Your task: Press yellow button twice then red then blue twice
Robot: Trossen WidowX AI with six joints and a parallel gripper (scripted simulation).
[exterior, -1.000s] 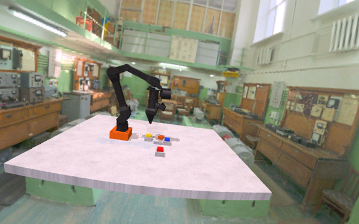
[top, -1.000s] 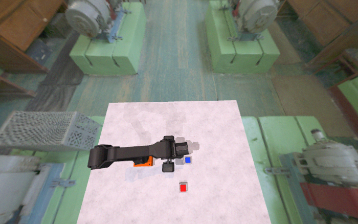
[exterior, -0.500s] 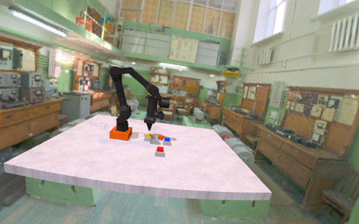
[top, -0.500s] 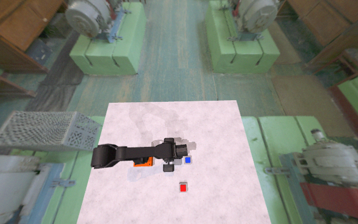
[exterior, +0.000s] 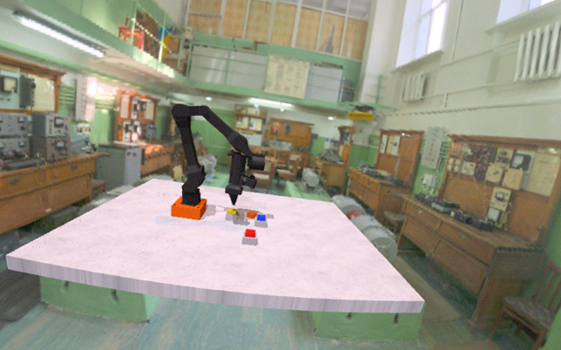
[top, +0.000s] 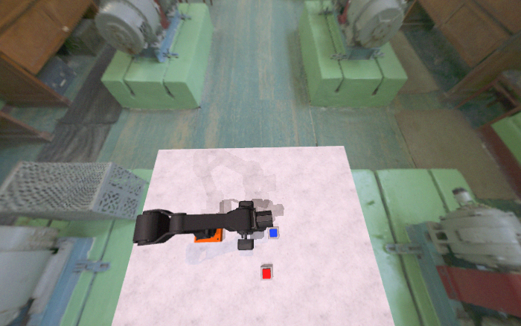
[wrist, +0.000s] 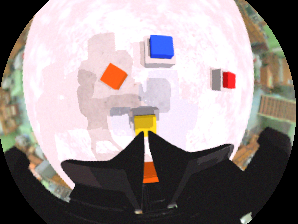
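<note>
My gripper (exterior: 233, 204) (wrist: 145, 133) is shut and empty, its tips pointing down a little above the yellow button (exterior: 232, 211) (wrist: 145, 123). In the top view the arm hides the yellow button and the fingertips. The blue button (top: 273, 233) (exterior: 260, 218) (wrist: 161, 47) stands on its pale base, farther from the arm's base than the yellow one. The red button (top: 266, 273) (exterior: 249, 233) (wrist: 229, 80) stands apart, at the right in the wrist view. All three caps look raised.
An orange block (exterior: 251, 214) (wrist: 114, 76) lies close to the yellow and blue buttons; the arm hides it in the top view. The arm's orange base (top: 214, 237) (exterior: 188, 209) stands on the white table (top: 315, 269) (exterior: 159, 260). Shadows of the arm fall around the buttons.
</note>
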